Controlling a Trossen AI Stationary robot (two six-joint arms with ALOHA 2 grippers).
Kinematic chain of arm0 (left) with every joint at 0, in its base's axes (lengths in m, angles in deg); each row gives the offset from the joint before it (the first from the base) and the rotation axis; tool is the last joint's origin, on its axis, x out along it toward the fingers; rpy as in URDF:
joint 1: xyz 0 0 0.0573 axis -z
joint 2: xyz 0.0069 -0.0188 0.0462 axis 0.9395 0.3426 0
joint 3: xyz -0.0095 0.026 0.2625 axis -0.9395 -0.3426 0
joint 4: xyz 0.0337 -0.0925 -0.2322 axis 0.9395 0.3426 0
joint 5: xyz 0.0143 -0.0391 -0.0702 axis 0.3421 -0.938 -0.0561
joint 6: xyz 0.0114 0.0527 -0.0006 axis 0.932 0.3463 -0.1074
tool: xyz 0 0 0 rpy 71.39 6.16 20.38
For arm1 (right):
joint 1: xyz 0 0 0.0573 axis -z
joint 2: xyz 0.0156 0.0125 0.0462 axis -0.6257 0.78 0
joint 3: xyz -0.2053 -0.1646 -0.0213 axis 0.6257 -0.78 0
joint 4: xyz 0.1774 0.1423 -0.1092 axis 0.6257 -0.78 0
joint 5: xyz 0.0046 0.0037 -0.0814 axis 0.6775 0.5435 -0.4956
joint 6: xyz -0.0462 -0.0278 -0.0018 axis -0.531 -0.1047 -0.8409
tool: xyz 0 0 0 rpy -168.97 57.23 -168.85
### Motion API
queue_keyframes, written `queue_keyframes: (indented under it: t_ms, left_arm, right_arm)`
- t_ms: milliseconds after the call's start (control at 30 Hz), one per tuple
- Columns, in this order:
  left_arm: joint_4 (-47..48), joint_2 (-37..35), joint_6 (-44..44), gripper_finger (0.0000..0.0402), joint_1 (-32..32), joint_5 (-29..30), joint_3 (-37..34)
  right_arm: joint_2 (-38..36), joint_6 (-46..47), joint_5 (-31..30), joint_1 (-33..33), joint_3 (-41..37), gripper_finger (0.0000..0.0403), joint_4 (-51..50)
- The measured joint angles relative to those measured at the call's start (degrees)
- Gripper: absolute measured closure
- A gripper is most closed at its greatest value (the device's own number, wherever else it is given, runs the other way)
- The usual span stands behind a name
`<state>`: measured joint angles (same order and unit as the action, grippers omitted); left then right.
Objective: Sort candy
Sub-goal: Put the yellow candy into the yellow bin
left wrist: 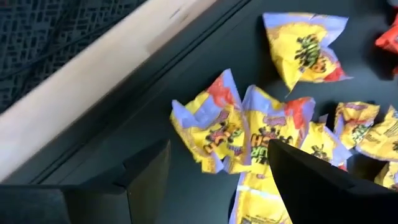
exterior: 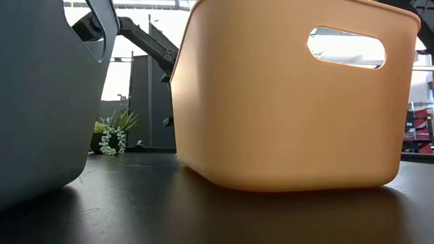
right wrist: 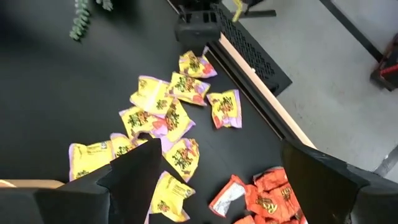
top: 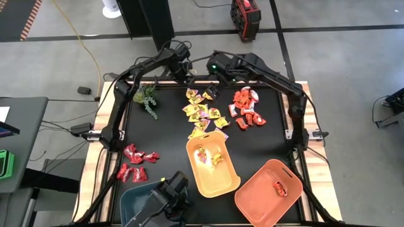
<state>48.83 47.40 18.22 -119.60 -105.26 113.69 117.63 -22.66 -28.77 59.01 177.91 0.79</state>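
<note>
With only a few sweets lying in the yellow bin (top: 228, 183) and one in the orange bin (top: 259, 195), most candy (top: 203, 111) is waiting beyond it, both the left gripper (top: 197, 85) and right gripper (top: 213, 88) hovering wide and empty.

High view: overhead, straight down, covers whole table (top: 126, 135).
Low view: tabletop height, level, very close to yellow bin (exterior: 285, 102).
Left wrist view: close above yellow candy (left wrist: 267, 124) at far table edge.
Right wrist view: higher, wider; shares same yellow candy cluster with left wrist and high views.
</note>
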Motion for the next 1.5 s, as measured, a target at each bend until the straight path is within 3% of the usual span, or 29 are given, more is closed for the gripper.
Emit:
queue_keyframes:
  t_ms: [567,1100,1267,1500]
  left_arm:
    - [1.1,0.1,1.8,0.0136,1.2,-1.0,-2.8]
    - [-7.3,0.0,2.3,0.0139,1.3,-4.2,-8.5]
    - [-9.0,0.0,2.3,0.0170,1.3,-4.5,-8.5]
    - [-9.7,0.0,2.3,0.0253,1.3,-4.3,-8.5]
  right_arm:
    - [-1.3,-3.3,-0.1,-0.3,0.0,0.0058,2.3]
    - [-1.3,-3.5,-0.2,-0.4,0.0,0.0058,3.4]
    - [-1.3,-3.5,-0.2,-0.4,0.0,0.0058,3.4]
    - [-1.3,-3.1,-0.2,-0.4,0.0,0.0058,3.5]
